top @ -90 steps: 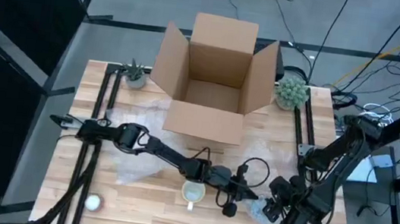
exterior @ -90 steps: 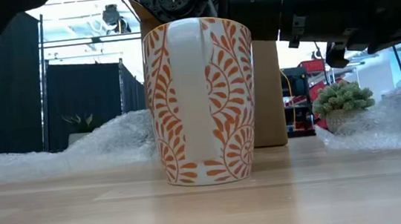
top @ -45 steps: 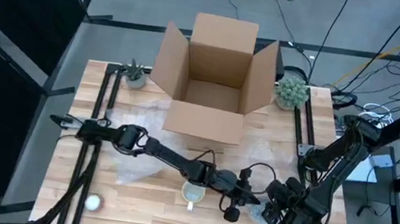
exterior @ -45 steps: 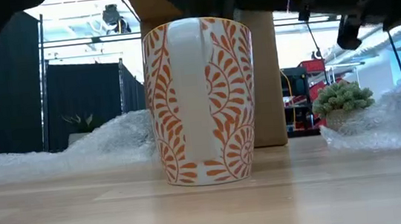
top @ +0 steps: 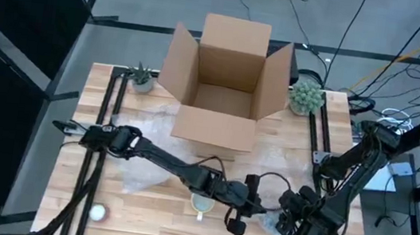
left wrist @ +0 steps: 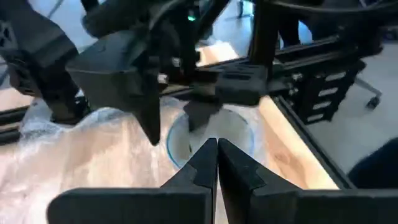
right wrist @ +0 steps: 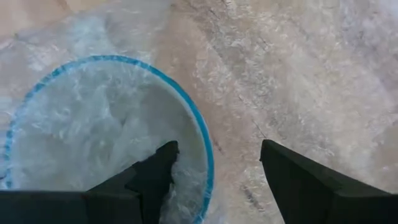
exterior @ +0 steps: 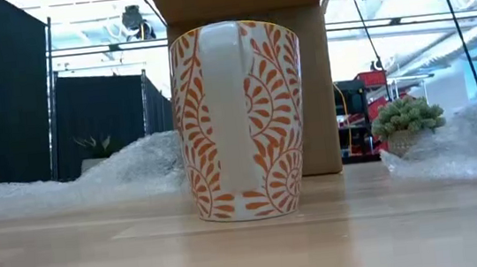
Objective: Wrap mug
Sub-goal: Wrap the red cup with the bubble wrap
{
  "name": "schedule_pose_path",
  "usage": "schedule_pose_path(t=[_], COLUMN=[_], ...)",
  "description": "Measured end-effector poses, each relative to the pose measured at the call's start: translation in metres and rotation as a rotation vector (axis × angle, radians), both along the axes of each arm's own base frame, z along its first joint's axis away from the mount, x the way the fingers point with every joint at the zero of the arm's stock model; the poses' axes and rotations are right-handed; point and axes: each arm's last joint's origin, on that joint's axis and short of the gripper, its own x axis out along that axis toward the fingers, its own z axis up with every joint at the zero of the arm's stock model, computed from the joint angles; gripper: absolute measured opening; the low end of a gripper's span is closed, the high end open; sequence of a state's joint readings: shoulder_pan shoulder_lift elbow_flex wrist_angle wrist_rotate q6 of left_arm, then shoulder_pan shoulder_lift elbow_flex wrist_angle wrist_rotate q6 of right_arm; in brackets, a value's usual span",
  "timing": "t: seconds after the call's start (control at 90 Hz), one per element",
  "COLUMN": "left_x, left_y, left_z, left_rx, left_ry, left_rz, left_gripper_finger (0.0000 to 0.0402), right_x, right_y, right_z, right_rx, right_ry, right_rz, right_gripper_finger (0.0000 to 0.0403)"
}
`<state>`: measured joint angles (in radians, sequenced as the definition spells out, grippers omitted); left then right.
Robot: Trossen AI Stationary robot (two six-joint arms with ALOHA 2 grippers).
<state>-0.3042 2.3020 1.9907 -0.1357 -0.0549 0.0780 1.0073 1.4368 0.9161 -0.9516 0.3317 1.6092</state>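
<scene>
While the mug [top: 201,204] stands upright near the table's [top: 150,210] front edge, the left gripper [top: 236,221] hangs clenched just beside it. The right gripper [top: 284,220], released, straddles a blue-rimmed dish [right wrist: 106,124] under bubble wrap [top: 143,175]. Behind stands an open box [top: 222,87].

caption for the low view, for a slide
Orange leaf-patterned mug upright on the wooden table, handle toward the camera, bubble wrap and cardboard box behind.

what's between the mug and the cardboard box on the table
In the high view, the left arm crosses between the mug and cardboard box, over bubble wrap.
</scene>
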Motion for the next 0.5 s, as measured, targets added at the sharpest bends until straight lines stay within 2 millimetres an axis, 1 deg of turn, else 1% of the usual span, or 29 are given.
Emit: schedule_pose_path(t=[0.133, 0.278, 0.378, 0.5], left_x=[-0.002, -0.004, -0.006, -0.008], left_y=[0.001, 0.002, 0.003, 0.005], left_z=[-0.017, -0.037, -0.046, -0.054], left_rx=[0.01, -0.041, -0.048, -0.015], left_ry=[0.019, -0.017, -0.043, -0.04], left_rz=[0.004, 0.024, 0.024, 0.039], left_gripper_finger=[0.0, 0.0, 0.0, 0.0], right_x=[0.0, 0.0, 0.002, 0.008], right_y=[0.001, 0.001, 0.001, 0.002], right_z=[0.0, 0.0, 0.0, 0.001], right_rx=[-0.003, -0.005, 0.0, 0.029], right_ry=[0.0, 0.0, -0.005, -0.007], right_rz=[0.027, 0.04, 0.057, 0.082], right_gripper_finger=[0.0219, 0.0213, 0.0189, 0.014])
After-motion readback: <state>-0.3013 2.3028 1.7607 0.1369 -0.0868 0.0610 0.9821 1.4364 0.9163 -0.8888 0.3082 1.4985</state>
